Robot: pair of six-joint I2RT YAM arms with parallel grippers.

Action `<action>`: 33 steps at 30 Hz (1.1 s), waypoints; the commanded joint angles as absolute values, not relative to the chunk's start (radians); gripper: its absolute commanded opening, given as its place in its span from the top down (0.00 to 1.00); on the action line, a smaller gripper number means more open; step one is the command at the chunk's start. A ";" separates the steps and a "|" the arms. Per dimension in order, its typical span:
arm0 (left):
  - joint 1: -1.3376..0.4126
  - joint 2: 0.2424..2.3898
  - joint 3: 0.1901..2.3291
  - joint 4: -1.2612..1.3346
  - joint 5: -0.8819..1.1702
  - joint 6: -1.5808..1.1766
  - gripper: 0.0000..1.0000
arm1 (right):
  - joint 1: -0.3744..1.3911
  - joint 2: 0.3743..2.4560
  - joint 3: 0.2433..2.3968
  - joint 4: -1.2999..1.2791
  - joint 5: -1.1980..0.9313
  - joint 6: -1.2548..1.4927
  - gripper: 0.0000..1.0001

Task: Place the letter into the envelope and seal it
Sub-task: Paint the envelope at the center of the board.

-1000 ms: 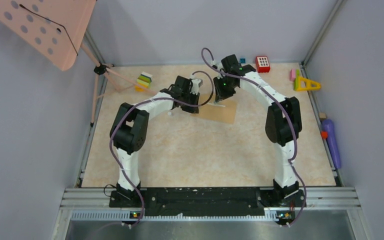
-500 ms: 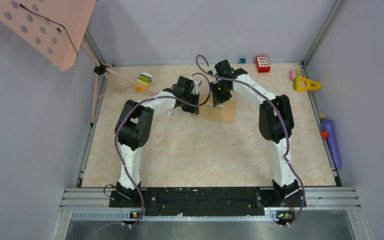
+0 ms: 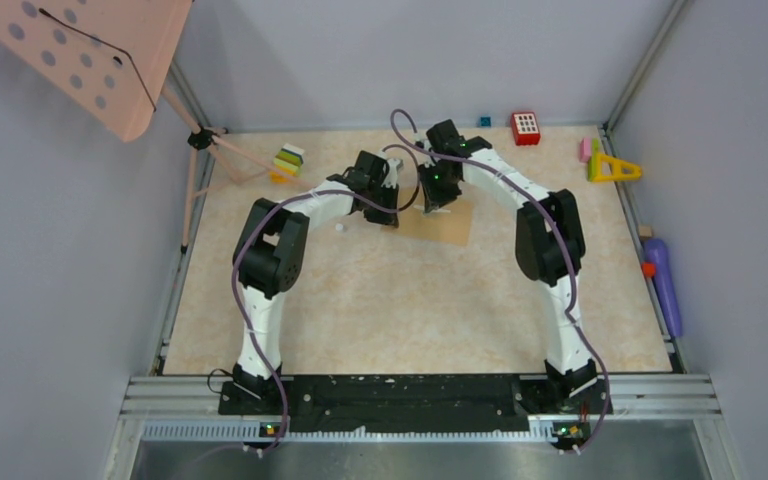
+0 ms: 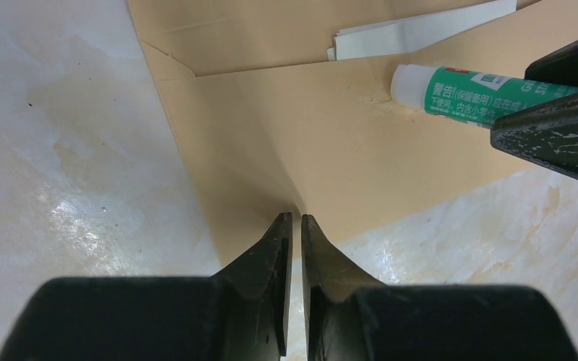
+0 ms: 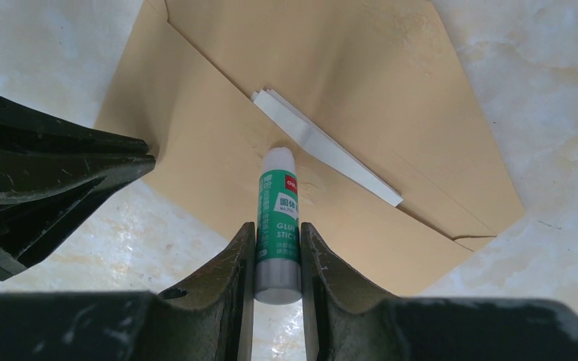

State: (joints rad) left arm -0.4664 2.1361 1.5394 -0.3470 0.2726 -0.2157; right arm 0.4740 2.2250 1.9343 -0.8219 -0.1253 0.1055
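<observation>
Touching kraft envelope (image 5: 331,68) (triangular flap): smooth cylindrical glue stick (image 5: 277,226)

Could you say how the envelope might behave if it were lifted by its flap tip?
The envelope looks like thin creased paper, so it would probably droop. It is likely light; the letter poking from its mouth might slide out.

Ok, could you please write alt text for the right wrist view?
The right gripper holds a green-and-white glue stick, its tip on the open tan envelope beside the white letter sticking out of its pocket.
</observation>
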 commanded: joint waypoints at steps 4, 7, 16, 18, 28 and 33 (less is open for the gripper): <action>-0.469 2.175 1.550 -0.354 0.274 -0.215 0.86 | 0.521 2.262 1.993 -0.783 -0.155 0.145 1.00; -0.469 2.175 1.550 -0.354 0.276 -0.216 0.86 | 0.530 2.267 1.996 -0.773 -0.151 0.154 1.00; -0.469 2.170 1.542 -0.351 0.276 -0.216 0.86 | 0.572 2.314 2.036 -0.777 -0.139 0.165 1.00; -0.469 2.169 1.538 -0.349 0.276 -0.216 0.86 | 0.578 2.316 2.039 -0.777 -0.130 0.166 1.00; -0.469 2.164 1.528 -0.344 0.265 -0.215 0.86 | 0.540 2.154 1.950 -0.744 -0.088 0.142 1.00; -0.469 2.161 1.527 -0.342 0.262 -0.216 0.86 | 0.499 2.111 1.931 -0.795 -0.132 0.127 1.00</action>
State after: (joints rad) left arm -0.4549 2.1365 1.5391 -0.3462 0.2745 -0.2478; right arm 0.5182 2.2215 1.9381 -0.7910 -0.0910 0.1535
